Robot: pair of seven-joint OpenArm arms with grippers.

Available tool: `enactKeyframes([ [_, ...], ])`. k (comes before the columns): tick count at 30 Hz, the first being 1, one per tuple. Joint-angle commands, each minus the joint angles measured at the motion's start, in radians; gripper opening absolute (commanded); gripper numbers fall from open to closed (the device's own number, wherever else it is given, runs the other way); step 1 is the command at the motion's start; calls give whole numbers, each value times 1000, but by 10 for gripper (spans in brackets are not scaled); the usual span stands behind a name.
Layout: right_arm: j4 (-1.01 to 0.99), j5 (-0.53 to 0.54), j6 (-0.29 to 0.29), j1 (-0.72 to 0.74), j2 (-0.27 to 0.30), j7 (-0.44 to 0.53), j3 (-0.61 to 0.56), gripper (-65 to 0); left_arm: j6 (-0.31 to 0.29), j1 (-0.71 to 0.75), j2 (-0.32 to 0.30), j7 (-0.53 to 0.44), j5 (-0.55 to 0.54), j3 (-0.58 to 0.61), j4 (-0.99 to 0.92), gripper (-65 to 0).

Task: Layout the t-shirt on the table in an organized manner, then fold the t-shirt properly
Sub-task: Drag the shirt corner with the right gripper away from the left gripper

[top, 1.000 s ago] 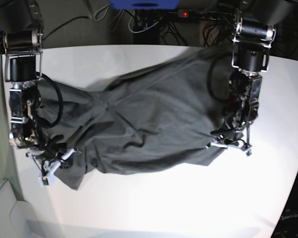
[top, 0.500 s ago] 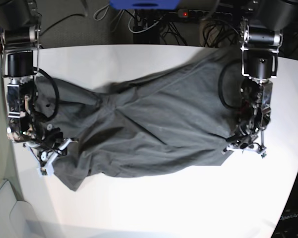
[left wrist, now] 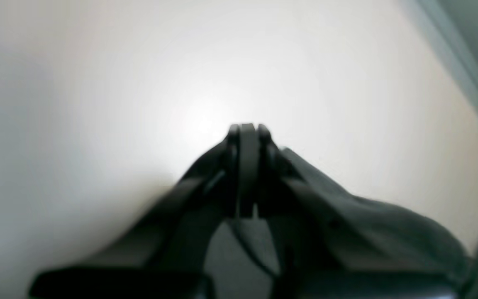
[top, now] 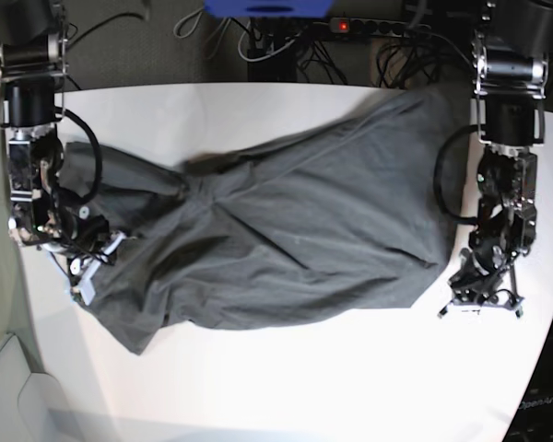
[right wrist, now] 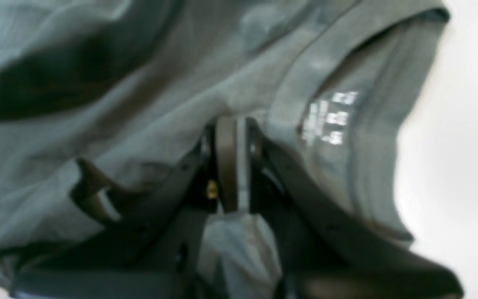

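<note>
Both arms have swung outward since a second ago, and the shirt (top: 286, 239) is stretched wider and flatter across the counter (top: 313, 387). Left claw (top: 479, 299), on the base view's right, sits low over the counter's edge, forearm hanging down from its shoulder; its jaws are pressed together, and dark cloth trails beside them in the left wrist view (left wrist: 245, 137), though whether any is pinched cannot be told. Right claw (top: 88, 276) is at the shirt's opposite end, arm hanging down along the counter's side, jaws narrow and clamped on a fold (right wrist: 232, 137) next to the neckband with white print (right wrist: 330, 118).
</note>
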Motion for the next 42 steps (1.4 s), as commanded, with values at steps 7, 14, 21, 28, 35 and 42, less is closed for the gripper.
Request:
enactKeyframes([
  [7,66,6,4,13,15,17,8,-621,-1,-17,220,67,126,20,48,-645],
  [14,275,3,0,-51,17,16,14,-621,-7,-44,338,50,356,74,-118,-645],
  [21,337,3,0,-114,11,16,132,-621,-7,-135,275,-111,365,74,-357,-644],
  [28,326,3,3,-143,11,-30,130,-621,-9,-190,217,-252,368,75,-558,-642],
  [35,324,3,4,-149,-24,-43,123,-621,-9,-190,181,-280,365,75,-566,-642],
  [42,321,5,6,-177,-77,-87,110,-617,-9,-201,193,-280,365,81,-566,-642],
])
